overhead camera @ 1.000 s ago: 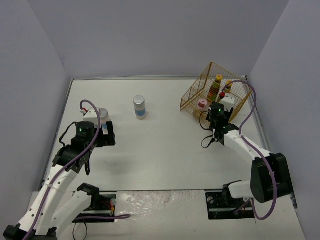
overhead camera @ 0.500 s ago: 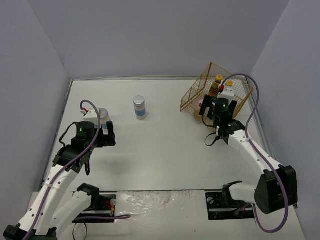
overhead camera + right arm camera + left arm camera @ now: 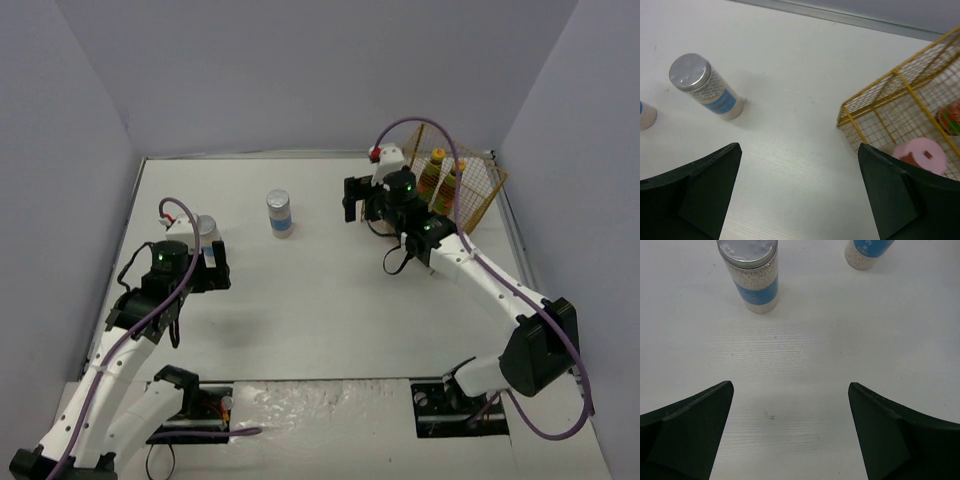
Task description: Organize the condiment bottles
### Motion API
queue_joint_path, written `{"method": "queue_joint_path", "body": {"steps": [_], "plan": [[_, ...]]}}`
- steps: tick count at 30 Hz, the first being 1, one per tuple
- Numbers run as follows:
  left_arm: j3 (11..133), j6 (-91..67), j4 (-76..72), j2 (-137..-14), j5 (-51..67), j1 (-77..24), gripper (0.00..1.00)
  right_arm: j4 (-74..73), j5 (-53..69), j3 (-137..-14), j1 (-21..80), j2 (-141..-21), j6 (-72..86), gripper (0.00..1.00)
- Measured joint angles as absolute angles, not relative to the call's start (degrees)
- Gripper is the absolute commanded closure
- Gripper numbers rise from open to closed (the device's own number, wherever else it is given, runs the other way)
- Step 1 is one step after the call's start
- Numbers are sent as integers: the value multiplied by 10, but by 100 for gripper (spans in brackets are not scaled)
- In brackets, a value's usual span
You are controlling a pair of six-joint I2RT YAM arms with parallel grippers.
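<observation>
The right pincer (image 3: 799,200), jaws apart and empty, hovers between the basket (image 3: 867,107), which holds the pink shaker (image 3: 919,156), and a jar (image 3: 705,86) upright on the desk (image 3: 790,150). The left pincer (image 3: 790,435), likewise apart, faces the other jar (image 3: 751,275). The step in hand is probably fetching a jar, which calls for lowering around one and closing.

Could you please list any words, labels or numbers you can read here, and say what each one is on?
No text is legible in any view.
Centre jar: grey fine print above a blue band, too small to read.
Left jar: blue label, no readable words.
Sauce bottles: labels too small and blurred to read.
</observation>
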State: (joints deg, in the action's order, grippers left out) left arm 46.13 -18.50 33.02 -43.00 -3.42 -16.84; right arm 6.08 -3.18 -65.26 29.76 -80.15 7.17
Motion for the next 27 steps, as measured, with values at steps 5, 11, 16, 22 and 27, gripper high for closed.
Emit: {"method": "queue_joint_path", "body": {"steps": [5,11,16,22,27], "plan": [[461,-185,329,-428,-34,-167,3,79,25,-700,339,-906,38,0],[461,-185,327,-428,-34,-160,3,130,51,-767,382,-1018,9,0],[461,-185,326,-428,-34,-156,3,165,58,-826,403,-1092,-4,0],[460,-185,326,-431,-34,-153,3,195,58,-896,412,-1183,-7,0],[460,-186,325,-433,-34,-150,3,200,54,-931,414,-1236,-9,7]]}}
